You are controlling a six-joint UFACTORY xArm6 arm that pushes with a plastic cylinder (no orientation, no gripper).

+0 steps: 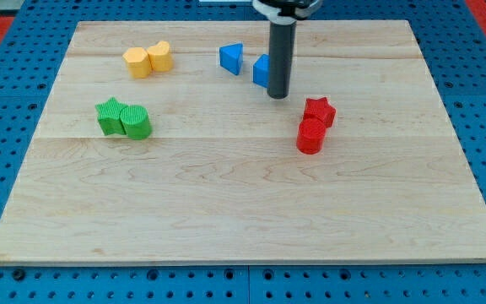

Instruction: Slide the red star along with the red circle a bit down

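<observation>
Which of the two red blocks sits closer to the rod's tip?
The red star, the upper of the pair; my tip is just up and to its left. The red circle touches the star's lower side, farther away.

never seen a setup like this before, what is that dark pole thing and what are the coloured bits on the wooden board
There is one picture, from a single camera looking down on a wooden board. The dark pole is the end of a robot arm: it has no hand, only a rod whose lower end, my tip, slides over the board and pushes blocks. Nothing is held. The tip stands to the upper left of the red star, which touches the red circle below it. A blue block sits partly hidden behind the rod, a blue triangle left of it. Further left lie two yellow blocks, and a green star beside a green cylinder.
</observation>
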